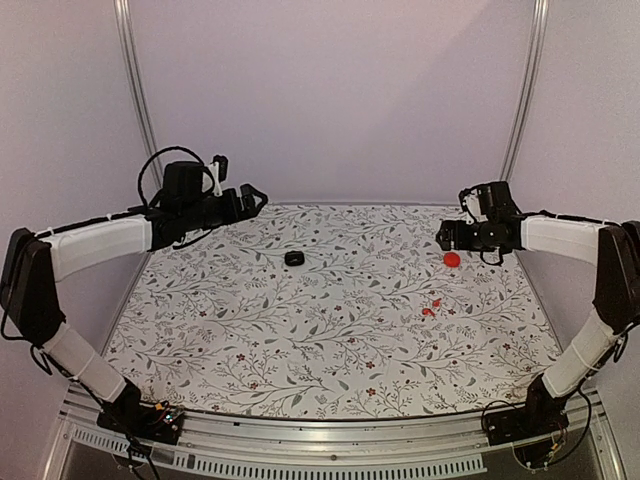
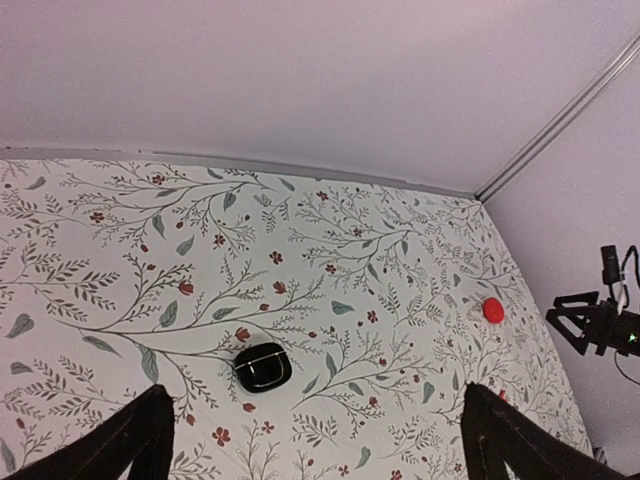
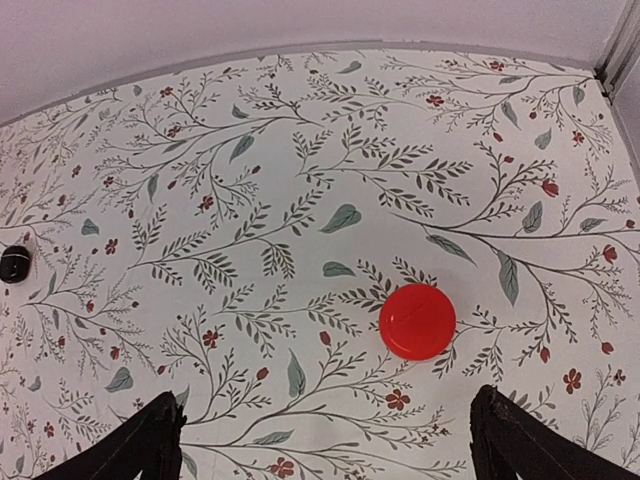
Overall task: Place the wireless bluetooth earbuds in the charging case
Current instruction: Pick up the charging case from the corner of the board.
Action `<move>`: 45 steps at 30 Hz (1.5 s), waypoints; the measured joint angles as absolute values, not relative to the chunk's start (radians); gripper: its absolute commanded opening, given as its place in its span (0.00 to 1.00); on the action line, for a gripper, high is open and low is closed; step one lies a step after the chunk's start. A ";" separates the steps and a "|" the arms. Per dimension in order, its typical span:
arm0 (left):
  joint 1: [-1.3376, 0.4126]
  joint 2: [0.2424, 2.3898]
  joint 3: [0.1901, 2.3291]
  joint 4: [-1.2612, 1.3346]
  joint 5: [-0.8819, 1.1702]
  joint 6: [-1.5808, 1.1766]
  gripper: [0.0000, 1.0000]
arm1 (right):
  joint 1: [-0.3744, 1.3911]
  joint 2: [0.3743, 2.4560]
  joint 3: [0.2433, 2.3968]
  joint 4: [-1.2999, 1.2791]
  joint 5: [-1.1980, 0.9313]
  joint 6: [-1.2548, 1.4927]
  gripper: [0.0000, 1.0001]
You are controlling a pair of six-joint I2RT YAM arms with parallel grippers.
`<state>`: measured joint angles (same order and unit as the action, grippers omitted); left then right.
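**Left hand** [image 1: 252, 199]: was at upper left of the overhead view, fingers spread wide, gripping nothing.
**Black case** [image 1: 294, 258]: lay on the floral tabletop [image 1: 300, 350] near frame centre, lower right of that hand. Lid was shut, contents unseen.
**Right hand** [image 1: 447, 236]: was at upper right, equally wide open and empty.
**Red case** [image 1: 452, 259]: sat just below it, closed, contents unseen.
**Earbuds** [image 1: 431, 307]: two, red, lay loose and close together on the tabletop right of centre, outside both cases.

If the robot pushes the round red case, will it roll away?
Probably yes: the red case is round like a ball, so it would likely roll. Its smooth, shiny shell may slip from a grip. It looks small, so probably light.
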<state>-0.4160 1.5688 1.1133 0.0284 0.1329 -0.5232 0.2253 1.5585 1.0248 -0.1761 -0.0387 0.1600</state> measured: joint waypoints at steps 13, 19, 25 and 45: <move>-0.432 1.432 0.953 0.068 0.132 -0.486 1.00 | 0.076 1.857 1.185 -0.266 -0.111 0.038 0.89; -0.439 1.431 0.925 0.079 0.160 -0.474 1.00 | 0.080 1.959 1.262 -0.293 -0.135 -0.030 0.76; -0.447 1.419 0.879 0.084 0.173 -0.463 1.00 | 0.080 2.012 1.291 -0.327 -0.137 -0.086 0.73; -0.451 1.416 0.875 0.120 0.209 -0.449 1.00 | 0.093 2.070 1.355 -0.354 -0.133 -0.171 0.55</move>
